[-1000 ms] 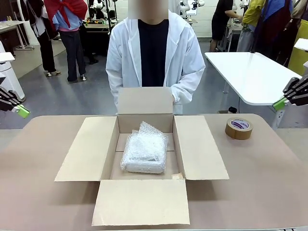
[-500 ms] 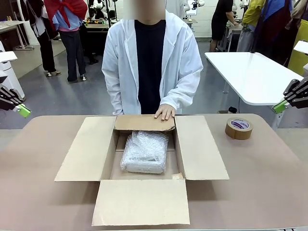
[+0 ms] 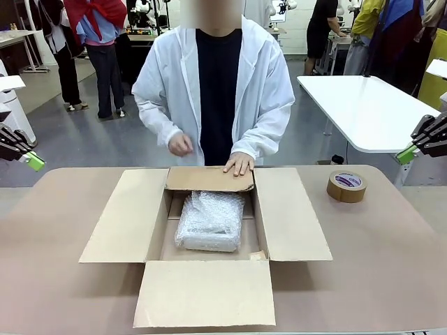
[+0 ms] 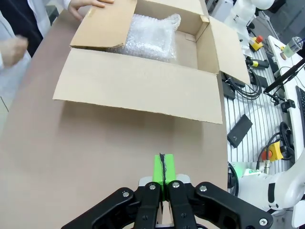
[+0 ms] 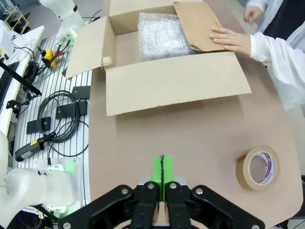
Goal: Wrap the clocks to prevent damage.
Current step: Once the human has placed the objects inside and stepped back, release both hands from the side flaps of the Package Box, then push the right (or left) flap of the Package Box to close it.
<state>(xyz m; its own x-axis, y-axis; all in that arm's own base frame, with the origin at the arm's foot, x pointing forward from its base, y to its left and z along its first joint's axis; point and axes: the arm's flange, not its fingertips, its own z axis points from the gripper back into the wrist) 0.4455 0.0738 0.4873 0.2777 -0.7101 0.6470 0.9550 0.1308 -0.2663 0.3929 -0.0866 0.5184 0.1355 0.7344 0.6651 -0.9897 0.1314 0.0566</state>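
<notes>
Well left of the cardboard carton point(image 3: 129, 216), past the worktop point(image 3: 391, 258) edge: left end effector point(image 3: 32, 162), pads pressed together, empty. Inside the open carton, on its floor: bubble-wrapped clocks point(image 3: 209, 222). On the carton's folded-in far flap point(image 3: 209, 179): person's hand point(image 3: 239, 164), flat. Right of the carton: brown tape roll point(image 3: 346, 186). Farther right: right end effector point(image 3: 406, 151), likewise closed, empty.
</notes>
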